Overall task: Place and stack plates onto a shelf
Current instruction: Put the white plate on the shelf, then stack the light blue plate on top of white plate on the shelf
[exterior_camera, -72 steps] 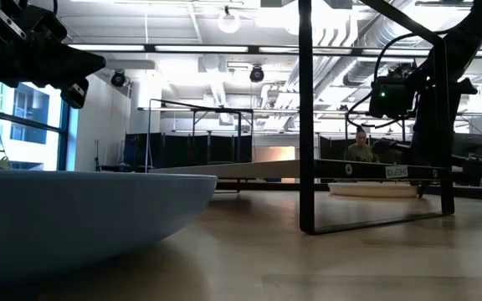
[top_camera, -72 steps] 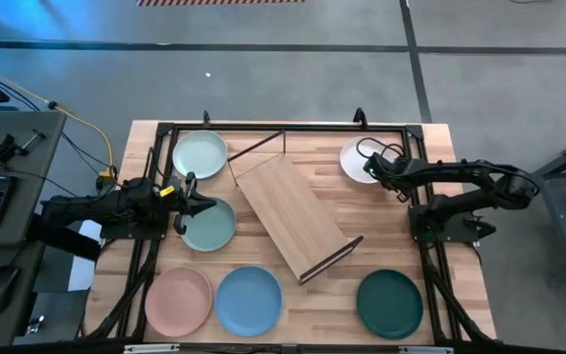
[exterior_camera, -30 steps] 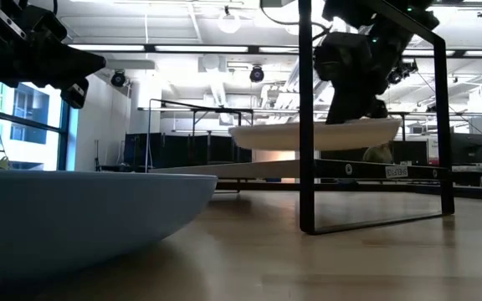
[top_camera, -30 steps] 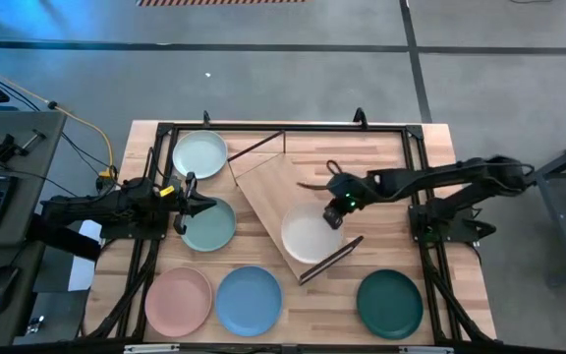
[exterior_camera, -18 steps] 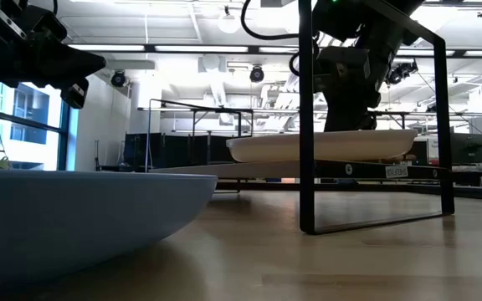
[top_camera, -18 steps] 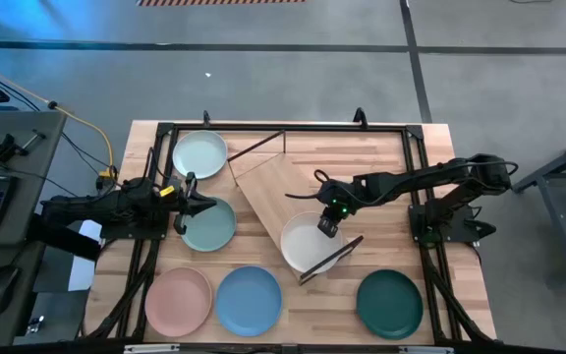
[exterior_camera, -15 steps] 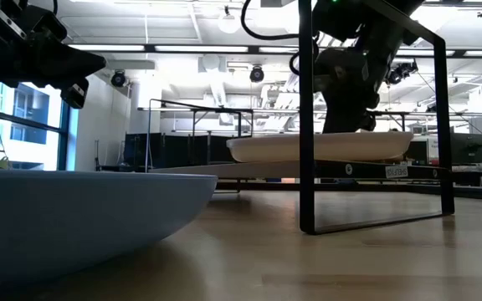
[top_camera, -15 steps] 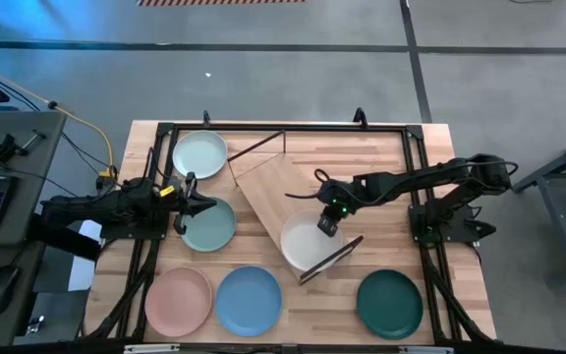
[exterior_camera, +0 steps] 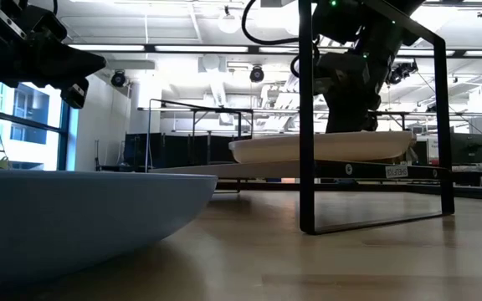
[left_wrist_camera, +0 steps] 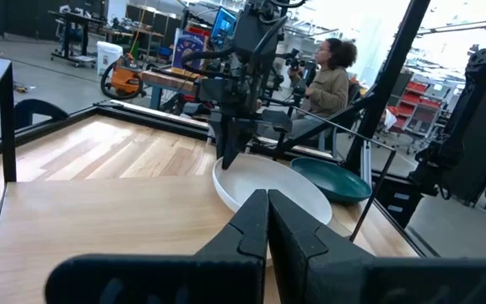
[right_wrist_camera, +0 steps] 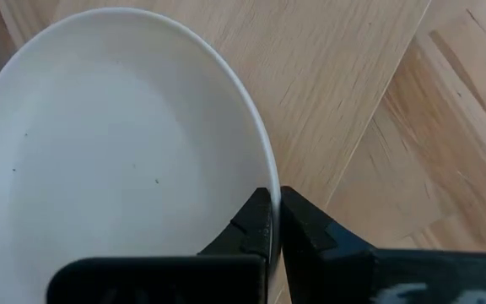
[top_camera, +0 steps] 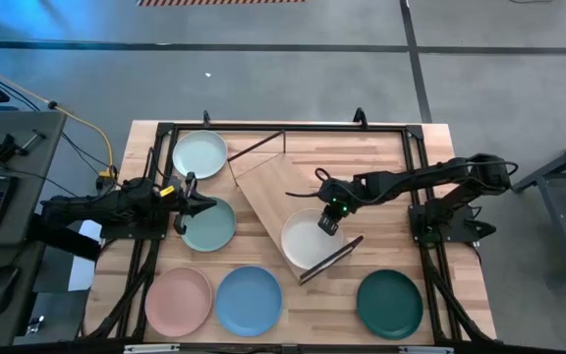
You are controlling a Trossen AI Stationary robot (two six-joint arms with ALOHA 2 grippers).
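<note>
The white plate (top_camera: 303,243) lies over the near end of the light wood shelf (top_camera: 275,192), which stands slantwise mid-table on dark end rods (top_camera: 332,258). My right gripper (top_camera: 328,222) is shut on the plate's far right rim. In the low view the plate (exterior_camera: 320,147) sits at the board's height, slightly tilted. Whether it rests on the board I cannot tell. My left gripper (top_camera: 187,202) is shut and hovers over the sage green plate (top_camera: 212,226), holding nothing. Mint (top_camera: 200,154), pink (top_camera: 178,300), light blue (top_camera: 249,300) and dark teal (top_camera: 389,303) plates lie flat on the tabletop. My right gripper pinches the white plate's rim (right_wrist_camera: 260,169) between its two fingers (right_wrist_camera: 260,215), one inside the rim and one outside. It comes from above, slanting in from the table's right. The plate stays nearly level over the shelf board, its right side a little higher.
A dark metal frame (top_camera: 283,128) runs around the tabletop. In the low view the shelf's near end rod (exterior_camera: 306,117) stands as an upright frame in front of the white plate. Bare wood lies right of the shelf (top_camera: 381,231). A person (left_wrist_camera: 327,76) sits beyond the table.
My right gripper has come up and a little toward the table's near edge, carrying the white plate. The plate, which lay on the tabletop right of the shelf two seconds ago, now sits at the board's level. The gripper has stayed shut on the rim.
</note>
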